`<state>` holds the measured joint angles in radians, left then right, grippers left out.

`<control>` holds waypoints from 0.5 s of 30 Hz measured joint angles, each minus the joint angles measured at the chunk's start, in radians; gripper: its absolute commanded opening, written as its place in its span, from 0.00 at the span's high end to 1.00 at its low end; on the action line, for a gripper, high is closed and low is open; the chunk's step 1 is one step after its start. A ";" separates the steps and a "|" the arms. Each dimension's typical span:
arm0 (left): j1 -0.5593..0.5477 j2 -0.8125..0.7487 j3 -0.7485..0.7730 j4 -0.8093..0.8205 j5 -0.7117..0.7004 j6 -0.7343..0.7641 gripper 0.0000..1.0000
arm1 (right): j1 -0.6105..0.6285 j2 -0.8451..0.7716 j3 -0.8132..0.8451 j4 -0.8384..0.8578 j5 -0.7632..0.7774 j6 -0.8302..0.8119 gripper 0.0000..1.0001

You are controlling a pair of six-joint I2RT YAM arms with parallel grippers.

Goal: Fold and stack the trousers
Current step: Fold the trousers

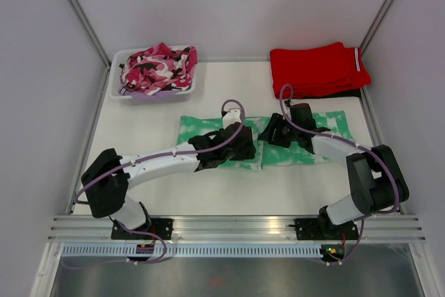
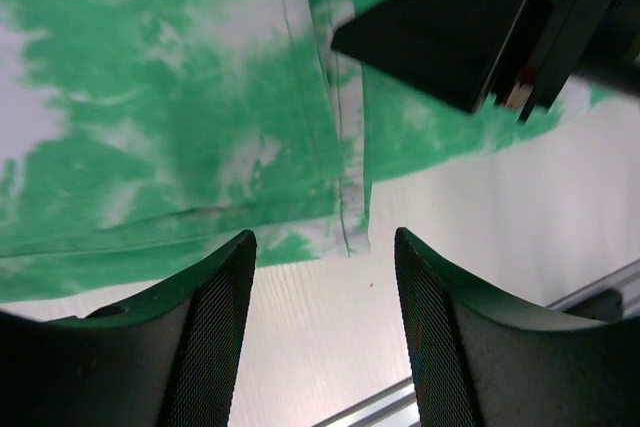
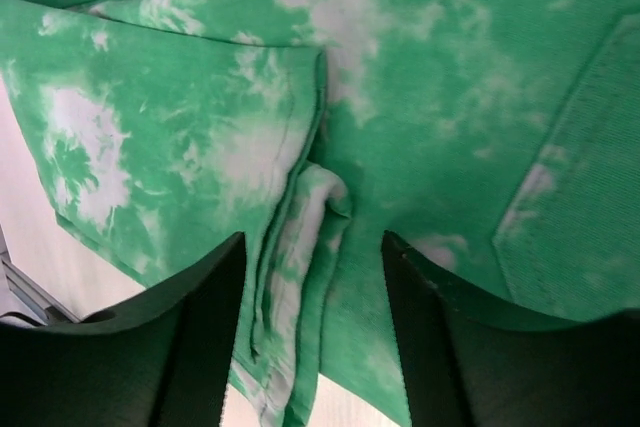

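Trousers (image 1: 288, 154), mint green with white blotches, lie flat across the middle of the table (image 1: 139, 137), between the two arms. Left gripper (image 2: 325, 247) is spread wide with nothing between its fingers; it sits over the near edge of the fabric, where a seam meets the bare table. Right gripper (image 3: 312, 247) is likewise spread and grips nothing; its fingers straddle a bunched fold of the cloth. Contact with the fold cannot be confirmed. Red trousers (image 1: 316, 67) and a basket (image 1: 118, 60) holding a camouflage garment (image 1: 158, 67) sit at the far side.
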<state>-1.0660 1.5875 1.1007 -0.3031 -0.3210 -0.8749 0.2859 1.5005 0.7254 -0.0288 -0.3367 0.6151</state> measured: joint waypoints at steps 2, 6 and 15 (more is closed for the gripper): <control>0.032 -0.038 -0.016 0.012 -0.018 -0.016 0.36 | 0.014 0.014 0.000 0.021 0.000 0.009 0.44; 0.070 -0.024 -0.039 0.029 -0.035 -0.035 0.37 | 0.025 0.048 0.000 0.046 0.002 0.027 0.57; 0.066 0.146 0.019 0.074 -0.021 0.111 0.37 | 0.025 0.070 0.000 0.037 0.066 0.043 0.89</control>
<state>-1.0004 1.7340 1.1194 -0.2287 -0.3416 -0.7639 0.3107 1.5703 0.7258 0.0086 -0.2710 0.6579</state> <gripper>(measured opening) 0.633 0.167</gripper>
